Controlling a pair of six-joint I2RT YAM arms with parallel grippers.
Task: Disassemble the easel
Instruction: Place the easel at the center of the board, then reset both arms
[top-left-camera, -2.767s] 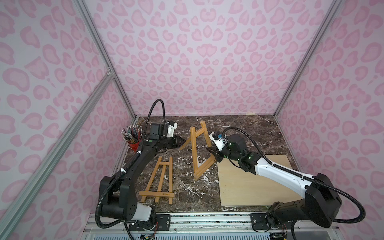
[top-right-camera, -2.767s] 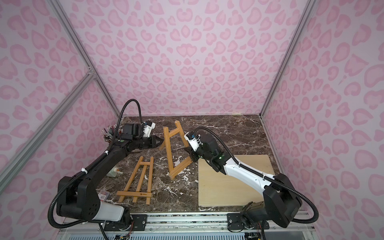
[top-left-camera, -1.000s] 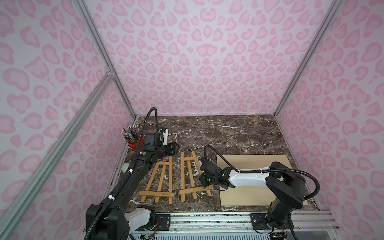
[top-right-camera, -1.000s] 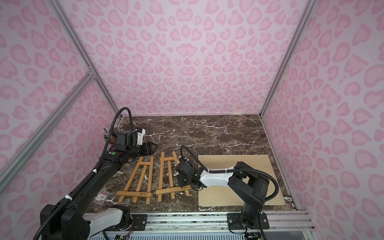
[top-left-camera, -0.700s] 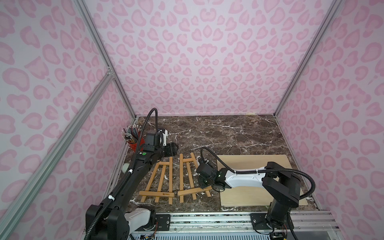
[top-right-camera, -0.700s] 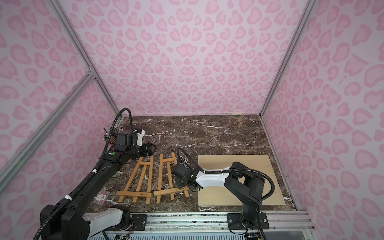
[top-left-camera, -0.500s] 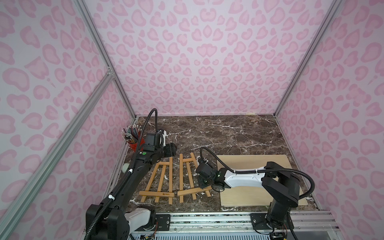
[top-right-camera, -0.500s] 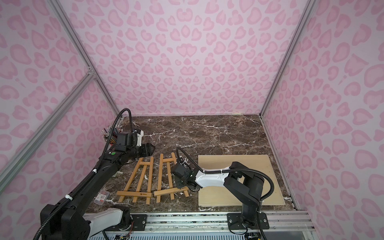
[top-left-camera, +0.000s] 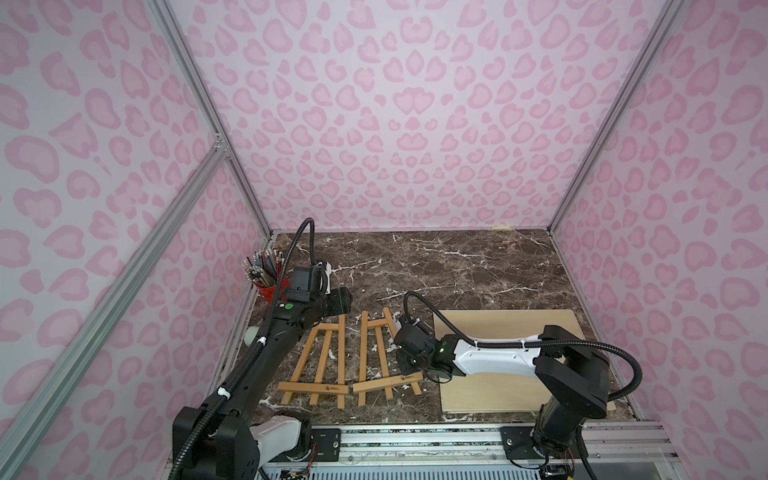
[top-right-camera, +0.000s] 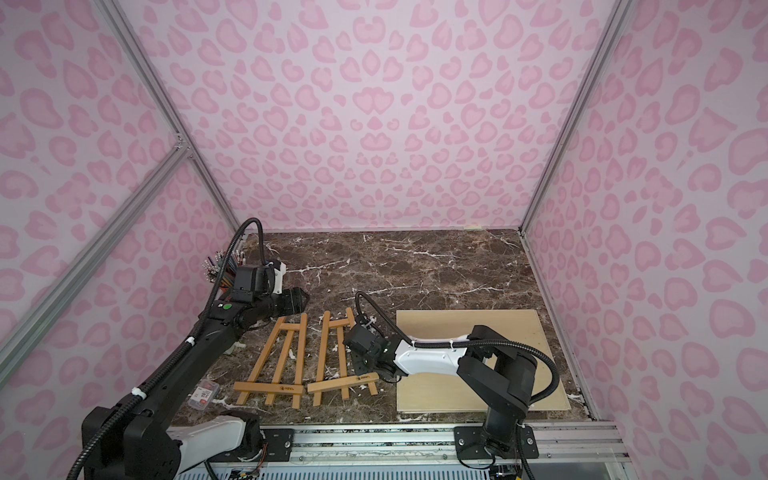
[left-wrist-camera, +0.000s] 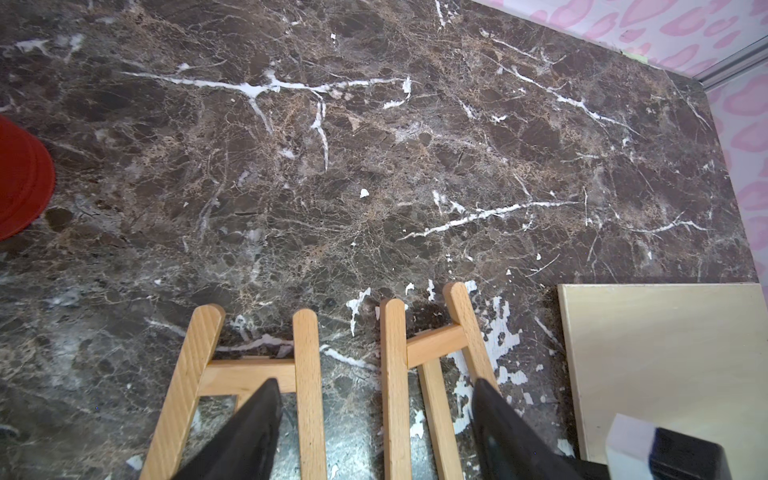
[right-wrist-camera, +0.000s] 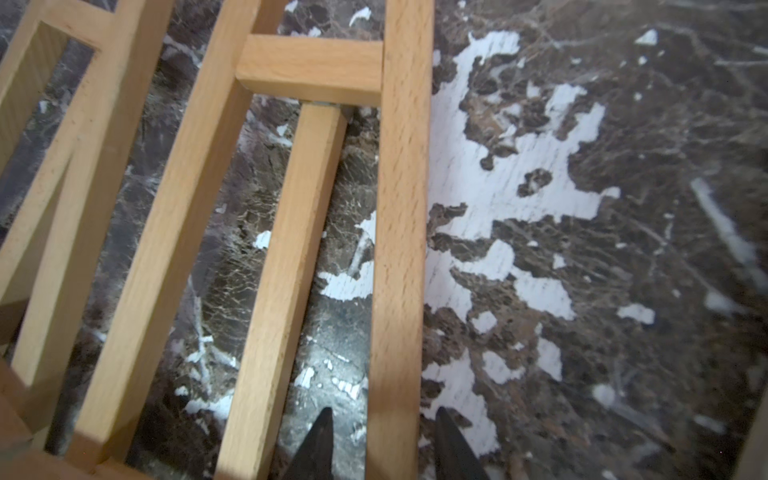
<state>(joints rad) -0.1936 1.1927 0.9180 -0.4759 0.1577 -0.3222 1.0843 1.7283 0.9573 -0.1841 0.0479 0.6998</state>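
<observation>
While the easel (top-left-camera: 363, 357) is lying flat on the table (top-left-camera: 457, 270), its leg is being straddled by narrowly parted right fingers (right-wrist-camera: 318, 449). The left fingers (left-wrist-camera: 249, 432) are being held wide. Pencils (top-left-camera: 262, 266) are being stored in a red cup (top-left-camera: 266, 289).

Frame edges cut off the easel (right-wrist-camera: 399, 208) and red cup (left-wrist-camera: 23, 178)

Wooden easel (top-left-camera: 386, 380) flat beside second easel (top-left-camera: 312, 389)

a red cup of coloured pencils (top-left-camera: 272, 286) is set well apart from a pale rectangular plywood board (top-left-camera: 503, 328), both on a dark brown marble tabletop (top-left-camera: 440, 266).
</observation>
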